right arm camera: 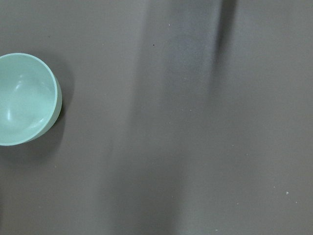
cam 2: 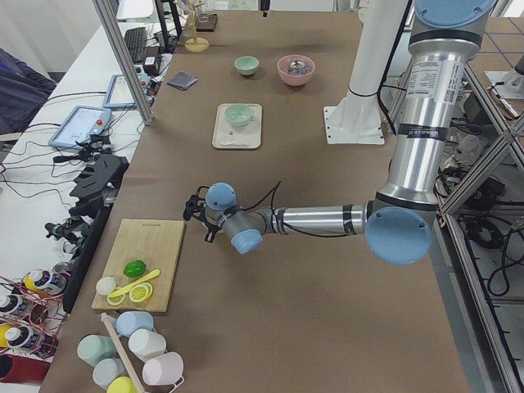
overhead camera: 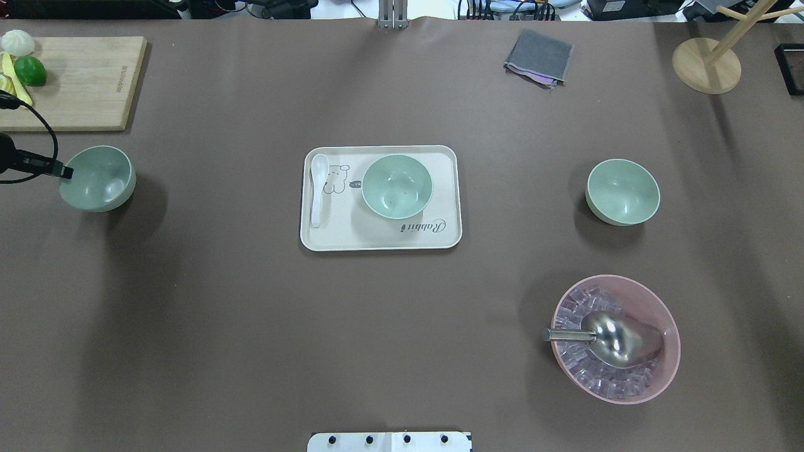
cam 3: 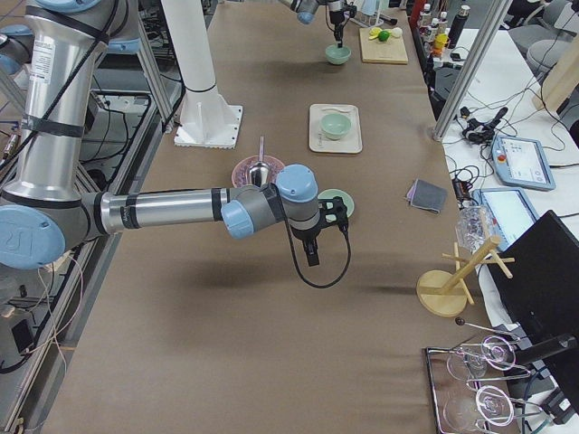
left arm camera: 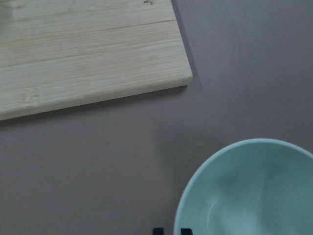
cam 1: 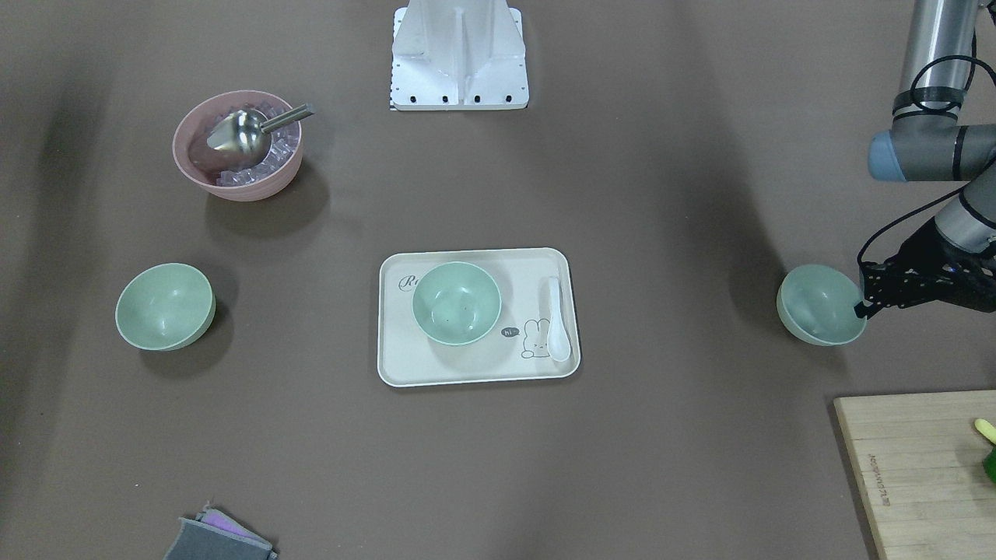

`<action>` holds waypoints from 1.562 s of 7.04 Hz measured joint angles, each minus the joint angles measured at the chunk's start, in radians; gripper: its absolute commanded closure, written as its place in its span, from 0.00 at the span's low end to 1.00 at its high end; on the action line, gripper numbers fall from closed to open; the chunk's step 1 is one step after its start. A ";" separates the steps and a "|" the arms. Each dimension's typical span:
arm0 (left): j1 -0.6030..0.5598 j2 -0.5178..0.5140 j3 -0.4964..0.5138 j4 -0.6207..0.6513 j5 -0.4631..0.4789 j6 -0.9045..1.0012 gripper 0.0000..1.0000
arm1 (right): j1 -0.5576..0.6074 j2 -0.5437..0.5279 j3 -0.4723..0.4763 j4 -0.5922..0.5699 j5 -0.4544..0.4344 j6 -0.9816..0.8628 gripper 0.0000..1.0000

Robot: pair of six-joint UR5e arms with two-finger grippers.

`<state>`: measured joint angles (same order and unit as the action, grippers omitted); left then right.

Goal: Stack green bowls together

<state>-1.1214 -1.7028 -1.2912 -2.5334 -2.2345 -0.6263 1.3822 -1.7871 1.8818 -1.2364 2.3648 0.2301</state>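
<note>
Three pale green bowls show. One sits on the cream tray at the table's middle. One stands alone on the robot's right side. One stands on its left side, by the cutting board. My left gripper is at this bowl's outer rim. In the left wrist view its fingertips stand close together astride the rim of the bowl. My right gripper hovers over bare table near the right bowl; it is wide open.
A pink bowl with ice cubes and a metal scoop stands at the near right. A white spoon lies on the tray. A cutting board with fruit, a grey cloth and a wooden stand lie along the far edge.
</note>
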 measured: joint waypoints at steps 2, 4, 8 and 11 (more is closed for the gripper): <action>0.000 0.000 -0.024 0.001 -0.003 -0.005 1.00 | 0.000 0.000 -0.001 0.000 0.001 0.001 0.00; 0.002 -0.005 -0.123 0.074 -0.009 -0.047 1.00 | -0.001 -0.001 -0.003 0.016 0.001 -0.011 0.00; 0.128 -0.129 -0.438 0.521 0.044 -0.234 1.00 | -0.010 -0.005 -0.051 0.115 0.003 -0.002 0.00; 0.324 -0.394 -0.428 0.739 0.171 -0.440 1.00 | -0.011 -0.004 -0.053 0.118 0.000 0.004 0.00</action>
<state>-0.7974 -2.0972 -1.7188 -1.7941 -2.0637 -1.0667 1.3715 -1.7913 1.8286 -1.1184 2.3646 0.2344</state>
